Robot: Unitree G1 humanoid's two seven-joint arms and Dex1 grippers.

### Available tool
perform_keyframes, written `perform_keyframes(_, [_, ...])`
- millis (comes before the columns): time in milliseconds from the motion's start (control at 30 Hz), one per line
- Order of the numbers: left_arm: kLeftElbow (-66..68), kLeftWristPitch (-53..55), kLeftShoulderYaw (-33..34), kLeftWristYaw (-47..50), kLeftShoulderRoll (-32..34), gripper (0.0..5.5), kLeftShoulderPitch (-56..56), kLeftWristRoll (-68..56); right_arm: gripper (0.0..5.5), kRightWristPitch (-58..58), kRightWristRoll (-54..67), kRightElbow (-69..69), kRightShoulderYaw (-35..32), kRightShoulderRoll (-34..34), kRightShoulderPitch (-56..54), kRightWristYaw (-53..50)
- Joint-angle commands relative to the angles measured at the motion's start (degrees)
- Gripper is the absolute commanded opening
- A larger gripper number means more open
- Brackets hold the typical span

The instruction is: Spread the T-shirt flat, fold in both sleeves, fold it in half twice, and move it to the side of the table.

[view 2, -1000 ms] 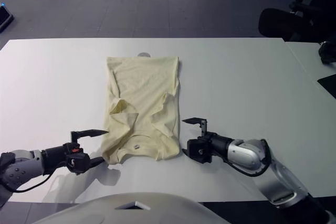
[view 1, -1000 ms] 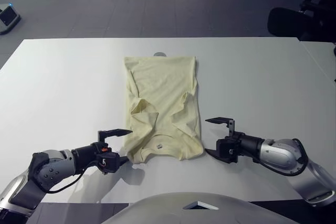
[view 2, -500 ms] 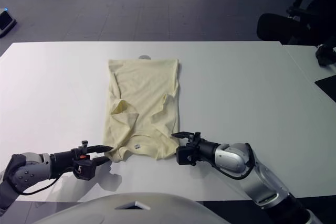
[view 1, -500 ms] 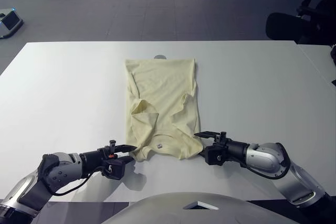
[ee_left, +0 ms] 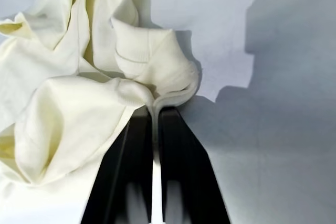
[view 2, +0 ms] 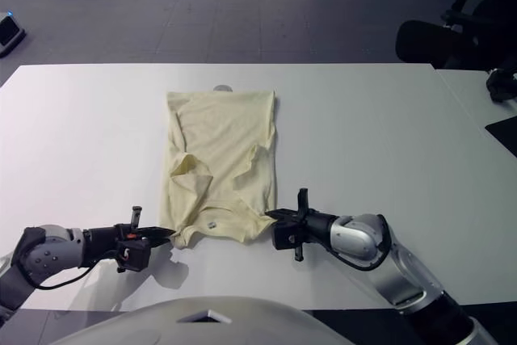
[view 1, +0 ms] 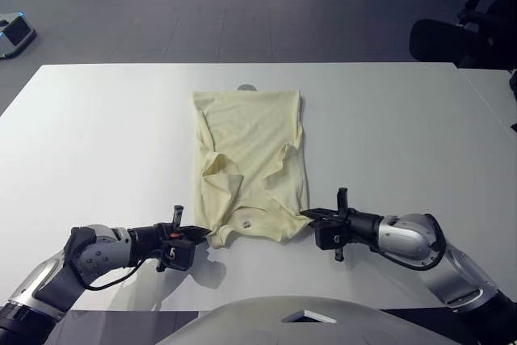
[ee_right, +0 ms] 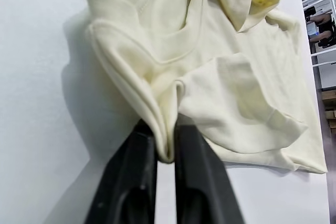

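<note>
I saw the wide white table (view 1: 420, 119) with the pale yellow T-shirt (view 1: 250, 151) lying lengthwise at its middle, sleeves folded in and its near end rumpled. My left gripper (view 1: 200, 236) was clamped on the shirt's near left corner and my right gripper (view 1: 310, 216) was pinched on its near right corner, both low at the tabletop. I judged that each pinch held only a thin fold at the fingertips, so an uneven or hasty lift could slip a corner free or drag the sleeves open.
</note>
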Motion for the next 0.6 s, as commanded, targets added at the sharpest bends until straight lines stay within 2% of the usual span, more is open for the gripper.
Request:
perform_keyframes(33, [-5.4,6.8,-0.3,-4.9,1.3,0.0,0.2,-6.6,0.02,1.3,4.0,-3.2,-3.4,-3.7,0.4,4.5])
perform_keyframes(233, [-16.0,24.0,0.9,-13.0,4.3,0.0,-0.5,-21.5,0.02,13.9,19.8,-10.9,-8.1,-9.4,4.3,15.9])
perform_keyframes(400, [-22.2,36.8,2.3,-18.9,8.3,0.0,0.0,-32.4,0.02,20.6,28.7,-12.7,-11.0,-12.2,4.3,20.6])
perform_keyframes(600, [-26.0,46.4,5.4,-24.5,12.5,0.0,3.0,-41.8,0.02,31.9,43.3,-17.0,-15.6,-15.9,4.9,25.8])
